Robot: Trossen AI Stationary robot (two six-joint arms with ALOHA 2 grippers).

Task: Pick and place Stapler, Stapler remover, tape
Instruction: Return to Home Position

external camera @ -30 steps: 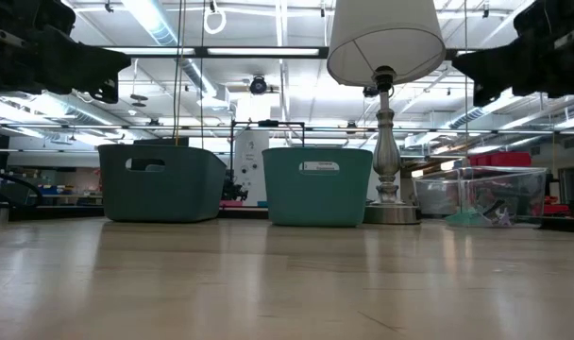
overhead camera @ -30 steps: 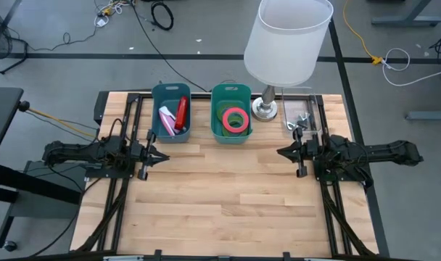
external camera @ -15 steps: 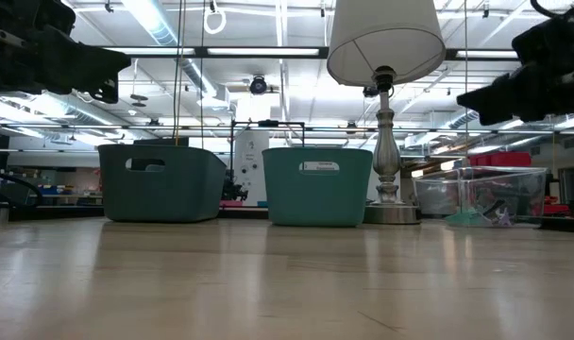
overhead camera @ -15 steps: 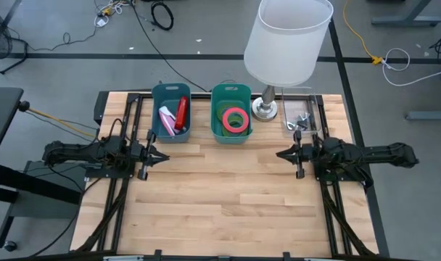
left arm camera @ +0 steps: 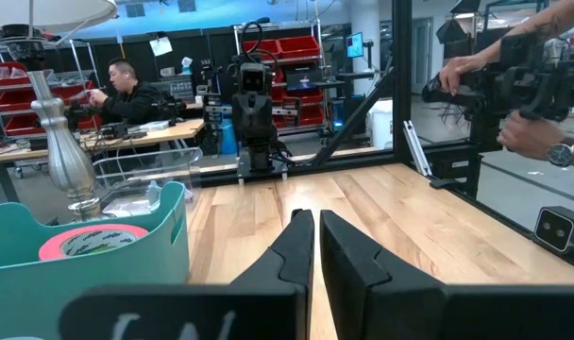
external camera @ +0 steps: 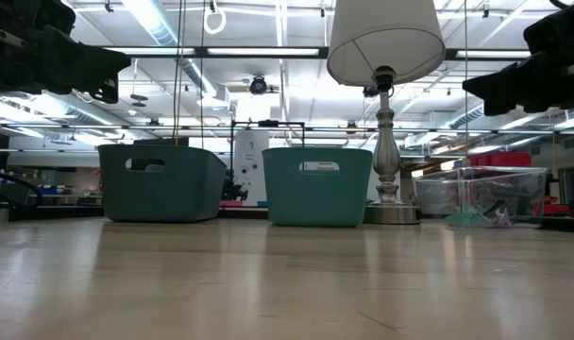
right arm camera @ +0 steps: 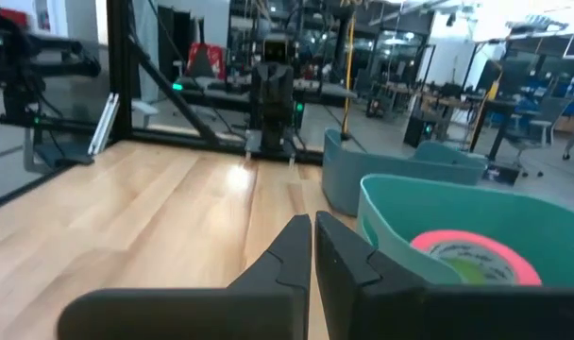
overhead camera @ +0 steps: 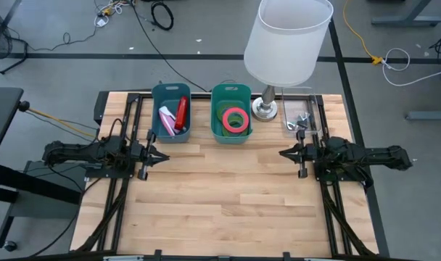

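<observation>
High view: right gripper (overhead camera: 283,153), fingers pressed together and empty, has drawn back a touch toward its own side over the last second, its arm folding in just in front of the transparent bin (overhead camera: 318,109). Left gripper (overhead camera: 165,154) is likewise closed on nothing, parked near the blue bin (overhead camera: 170,90). Staplers (overhead camera: 181,112) lie in the blue bin, pink tape (overhead camera: 236,119) in the green bin (overhead camera: 231,88), staple removers (overhead camera: 302,122) in the transparent bin; sorting looks done, with only the settling to rest left.
</observation>
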